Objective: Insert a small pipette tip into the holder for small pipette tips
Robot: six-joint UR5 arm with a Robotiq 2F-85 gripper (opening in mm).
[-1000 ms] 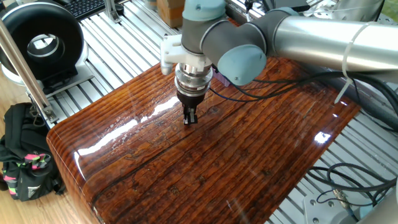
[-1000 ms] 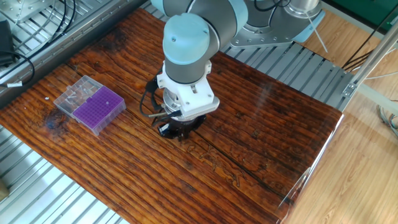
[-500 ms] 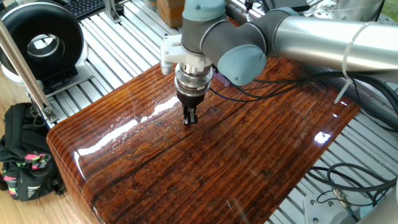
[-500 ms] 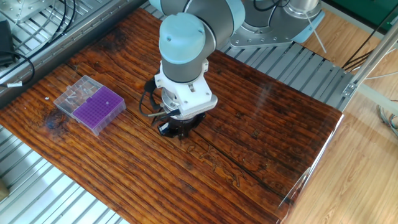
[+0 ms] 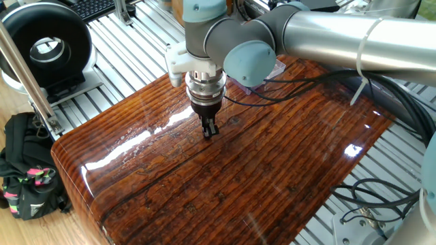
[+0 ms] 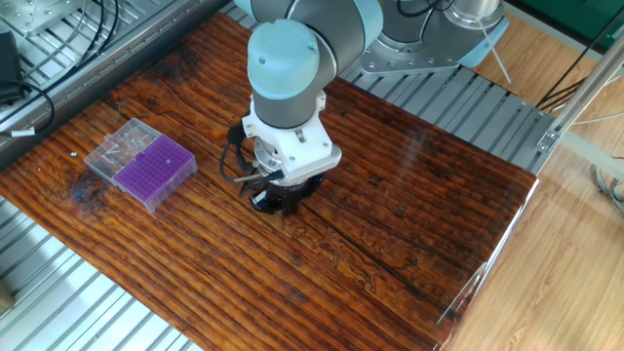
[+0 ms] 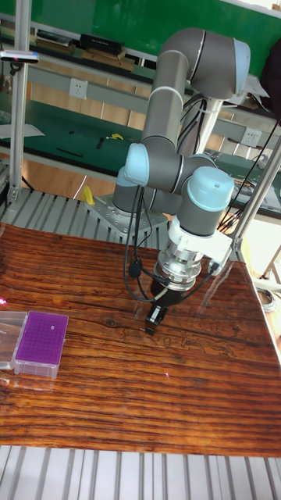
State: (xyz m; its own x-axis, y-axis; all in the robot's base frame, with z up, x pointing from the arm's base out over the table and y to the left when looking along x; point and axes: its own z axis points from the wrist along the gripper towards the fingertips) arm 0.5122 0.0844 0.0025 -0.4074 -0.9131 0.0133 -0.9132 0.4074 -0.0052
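Observation:
The holder for small pipette tips (image 6: 156, 168) is a purple rack in a clear plastic box, lying on the left part of the wooden table (image 6: 390, 195); it also shows at the left edge (image 7: 37, 341) in the tall view. My gripper (image 5: 210, 129) points down at mid-table, fingertips just above the wood, well right of the holder. The fingers (image 7: 153, 319) stand close together and are slightly open. No small pipette tip can be made out between them or on the table. In the other fixed view the gripper shows below the wrist.
The box's open clear lid (image 6: 115, 148) lies beside the rack. Off the table stand a black round device (image 5: 44, 44), a black bag (image 5: 24, 173) and loose cables (image 5: 371, 197). Aluminium rails surround the table.
The wrist and arm have shifted slightly to the left, while the fingertips stay at nearly the same spot over the wood. The holder has not moved.

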